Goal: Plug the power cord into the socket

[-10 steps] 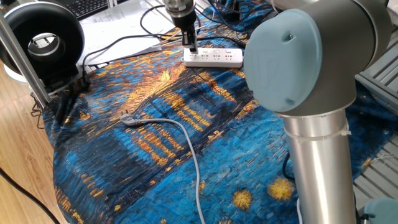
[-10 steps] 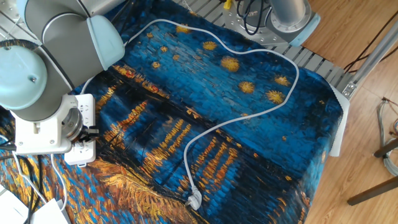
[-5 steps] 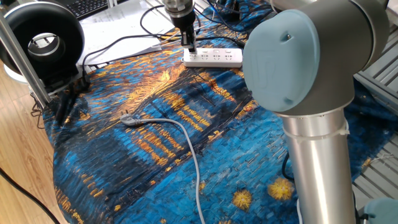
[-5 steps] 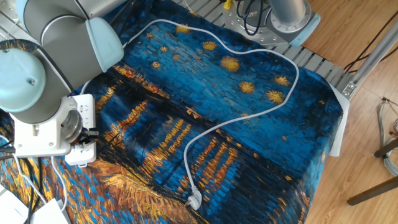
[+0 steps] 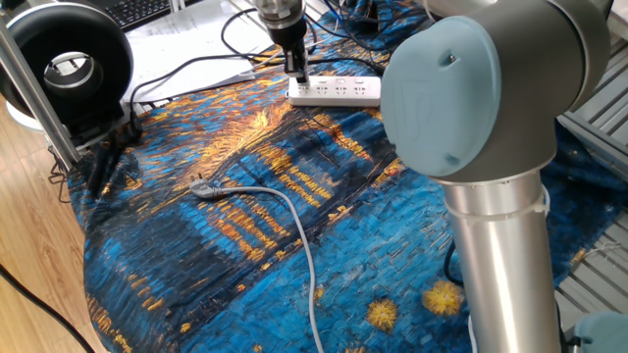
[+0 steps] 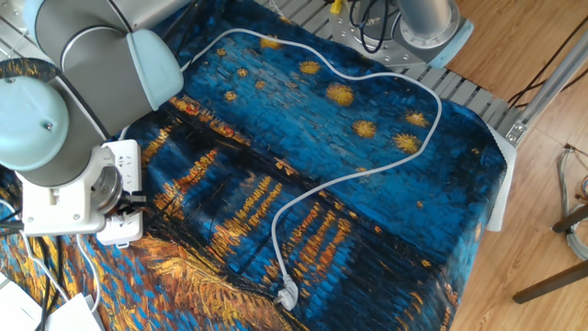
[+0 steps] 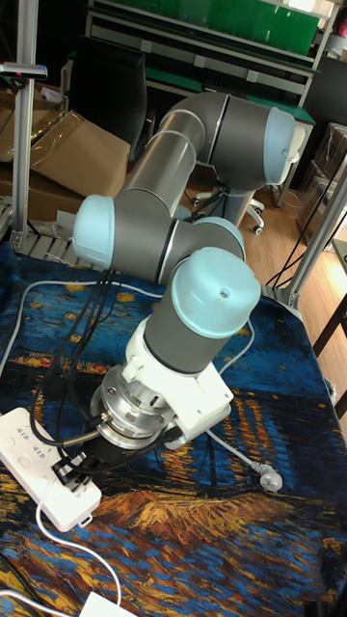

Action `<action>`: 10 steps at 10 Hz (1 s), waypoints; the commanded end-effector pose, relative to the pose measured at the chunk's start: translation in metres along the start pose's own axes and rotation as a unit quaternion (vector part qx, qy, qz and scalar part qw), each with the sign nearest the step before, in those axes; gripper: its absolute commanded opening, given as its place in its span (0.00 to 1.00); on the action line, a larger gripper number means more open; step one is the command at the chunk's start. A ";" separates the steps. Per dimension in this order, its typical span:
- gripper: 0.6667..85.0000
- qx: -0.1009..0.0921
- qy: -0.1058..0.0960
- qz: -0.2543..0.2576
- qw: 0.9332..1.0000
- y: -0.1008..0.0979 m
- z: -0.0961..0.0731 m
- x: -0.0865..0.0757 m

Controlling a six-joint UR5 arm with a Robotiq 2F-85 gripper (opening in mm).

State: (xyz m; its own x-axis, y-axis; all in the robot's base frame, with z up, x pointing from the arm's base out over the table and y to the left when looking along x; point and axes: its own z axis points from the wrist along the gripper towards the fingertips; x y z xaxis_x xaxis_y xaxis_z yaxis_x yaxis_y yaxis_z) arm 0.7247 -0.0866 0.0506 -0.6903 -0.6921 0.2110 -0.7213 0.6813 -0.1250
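Observation:
The socket (image 5: 339, 91), a long white power strip, lies at the far edge of the blue painted cloth; it also shows as the socket (image 7: 29, 439) and, partly behind the wrist, the socket (image 6: 127, 161). My gripper (image 5: 298, 72) points straight down onto the strip's left end outlet, its black fingers close together. From above, the gripper (image 7: 72, 472) sits at the strip's near end. The power cord (image 7: 48, 528), a thin white cable, trails out from under the fingers. Its plug is hidden between them.
A thicker grey cable (image 5: 289, 221) snakes across the cloth and ends in a loose grey plug (image 5: 203, 188), also seen as the plug (image 6: 287, 296). Black cables (image 5: 196, 64), a black ring-shaped device (image 5: 69, 64) and a metal post (image 5: 34, 88) stand at the left.
My gripper and wrist have shifted a few pixels down in one fixed view. The strip has nudged slightly with them. The grey cable has stayed put.

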 end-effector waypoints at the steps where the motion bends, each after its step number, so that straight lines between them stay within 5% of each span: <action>1: 0.01 -0.002 0.007 0.002 1.000 0.002 0.000 -0.002; 3: 0.01 0.011 0.037 0.007 0.999 0.011 -0.013 -0.005; 5: 0.01 -0.020 0.008 0.006 1.000 0.019 0.001 -0.017; 8: 0.01 0.003 0.039 0.006 0.999 0.011 -0.001 -0.011; 10: 0.01 0.009 0.030 0.018 0.999 0.022 0.001 -0.025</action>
State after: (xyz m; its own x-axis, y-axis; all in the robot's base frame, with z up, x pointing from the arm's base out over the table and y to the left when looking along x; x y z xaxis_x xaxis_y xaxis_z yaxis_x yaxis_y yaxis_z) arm 0.7247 -0.0676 0.0456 -0.6965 -0.6647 0.2704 -0.7112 0.6894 -0.1374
